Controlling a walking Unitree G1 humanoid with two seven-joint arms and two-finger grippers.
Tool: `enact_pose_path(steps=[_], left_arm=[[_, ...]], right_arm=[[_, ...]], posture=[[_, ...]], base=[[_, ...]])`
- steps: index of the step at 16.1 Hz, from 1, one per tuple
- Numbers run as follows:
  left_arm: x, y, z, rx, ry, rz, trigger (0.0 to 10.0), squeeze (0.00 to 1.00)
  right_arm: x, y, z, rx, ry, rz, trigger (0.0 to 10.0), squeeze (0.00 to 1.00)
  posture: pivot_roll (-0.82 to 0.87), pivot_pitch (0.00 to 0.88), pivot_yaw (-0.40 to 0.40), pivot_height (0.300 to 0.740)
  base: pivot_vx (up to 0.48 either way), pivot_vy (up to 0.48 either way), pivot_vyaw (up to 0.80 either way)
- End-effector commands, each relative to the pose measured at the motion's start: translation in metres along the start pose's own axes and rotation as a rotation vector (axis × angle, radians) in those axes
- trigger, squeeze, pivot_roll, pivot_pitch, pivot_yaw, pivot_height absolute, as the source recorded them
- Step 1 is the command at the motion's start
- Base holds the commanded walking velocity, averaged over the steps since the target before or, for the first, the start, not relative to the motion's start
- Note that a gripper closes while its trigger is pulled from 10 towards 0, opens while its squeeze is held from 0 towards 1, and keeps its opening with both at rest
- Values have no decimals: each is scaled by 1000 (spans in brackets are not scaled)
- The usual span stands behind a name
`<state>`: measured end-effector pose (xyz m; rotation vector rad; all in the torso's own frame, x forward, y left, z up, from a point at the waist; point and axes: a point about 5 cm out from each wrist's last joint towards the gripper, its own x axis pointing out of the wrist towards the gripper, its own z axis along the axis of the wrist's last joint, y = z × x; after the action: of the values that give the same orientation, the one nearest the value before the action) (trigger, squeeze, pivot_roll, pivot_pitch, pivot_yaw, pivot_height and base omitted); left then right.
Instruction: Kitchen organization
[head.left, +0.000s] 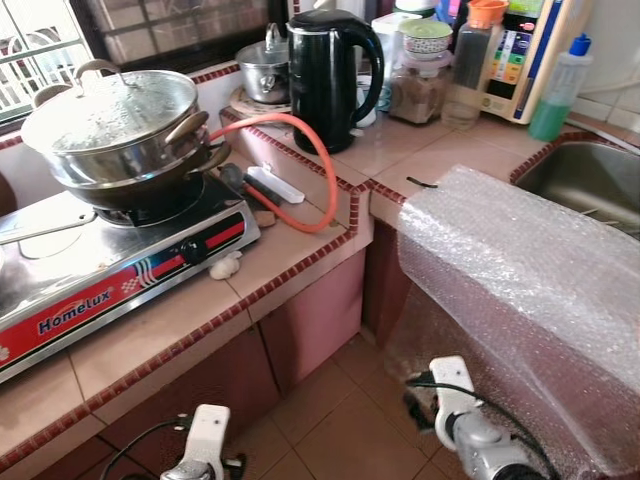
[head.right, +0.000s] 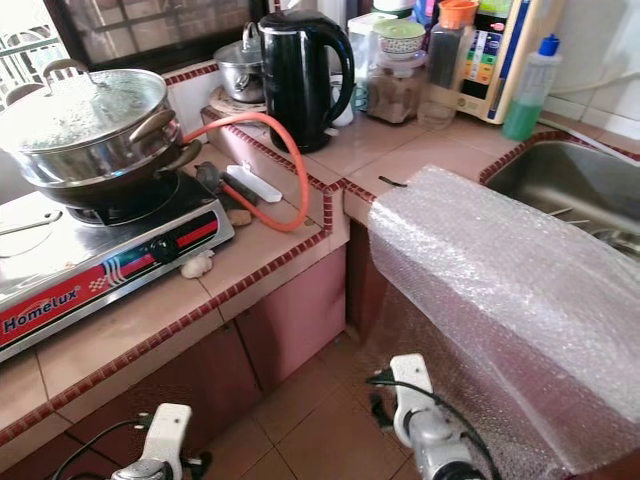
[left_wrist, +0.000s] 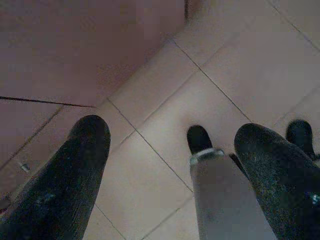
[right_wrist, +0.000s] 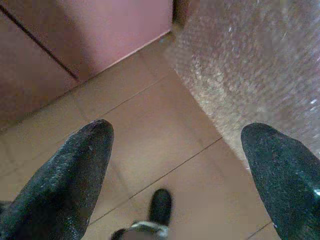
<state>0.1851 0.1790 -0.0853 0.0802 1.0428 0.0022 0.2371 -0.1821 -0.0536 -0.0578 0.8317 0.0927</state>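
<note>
Shiny steel pot; glossy plastic kettle; counter seemingly glazed tile.

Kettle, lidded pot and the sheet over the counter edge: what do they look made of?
The kettle looks like glossy black plastic, going by its soft sheen and moulded handle. The lidded pot appears to be polished steel with mirror-like reflections; its lid looks like fogged glass, though that is uncertain. The sheet is clear bubble wrap, with visible rows of small air cells.

Upper centre, a glossy black kettle; an orange hose loops below it; at left, a silver stove with a red band; at right, clear bubble wrap dotted all over; pink counter tiles edged dark red
</note>
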Motion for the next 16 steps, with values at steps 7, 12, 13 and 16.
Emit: enact_pose_path(steps=[7, 12, 13, 16], left_arm=[[-3, 25, -11, -252, 20, 124, 10000, 0], [-3, 18, -19, -171, 66, 85, 10000, 0], [-3, 17, -19, -174, 62, 83, 10000, 0], [-3, 15, -20, -154, 62, 64, 10000, 0]], right_arm=[[-8, 13, -46, -166, 215, 153, 10000, 0], [-9, 11, -45, -198, 188, 155, 10000, 0], [-9, 12, -45, -205, 190, 158, 10000, 0], [-8, 13, -45, -217, 189, 160, 10000, 0]], posture=[[-204, 11, 72, 740], [-212, 15, 79, 740], [-211, 14, 81, 740], [-208, 16, 82, 740]], base=[[0, 0, 0], [0, 0, 270], [0, 0, 800], [0, 0, 800]])
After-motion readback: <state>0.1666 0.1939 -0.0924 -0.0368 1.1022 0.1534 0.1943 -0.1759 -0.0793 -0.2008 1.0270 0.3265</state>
